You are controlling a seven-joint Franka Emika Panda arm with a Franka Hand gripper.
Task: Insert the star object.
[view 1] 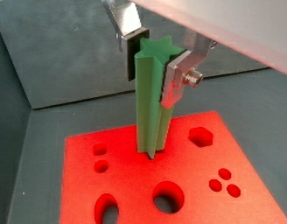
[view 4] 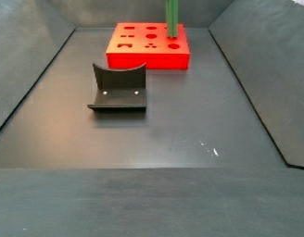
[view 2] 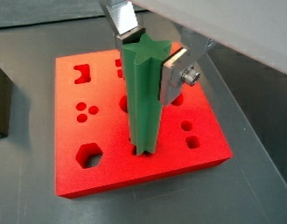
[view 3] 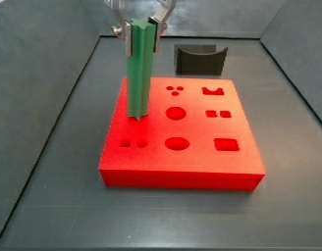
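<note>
The star object [view 1: 150, 105] is a long bright green ridged rod. It stands upright with its lower end at a hole in the red block [view 1: 181, 175], as both wrist views show [view 2: 143, 96]. My gripper [view 1: 153, 54] is shut on the rod's upper end, its silver fingers pressing both sides [view 2: 150, 59]. In a side view the rod [view 3: 137, 74] stands at the left part of the red block [view 3: 190, 147], with the gripper [view 3: 141, 27] at its top. In another side view the rod [view 4: 173, 20] rises from the far red block [view 4: 148, 48]; the gripper is out of that frame.
The red block has several shaped holes: round, hexagonal [view 2: 90, 157], square [view 3: 227, 145]. A dark grey curved block [view 3: 198, 59] stands behind the red block; it also shows in a side view [view 4: 118, 89]. Grey walls surround the dark floor.
</note>
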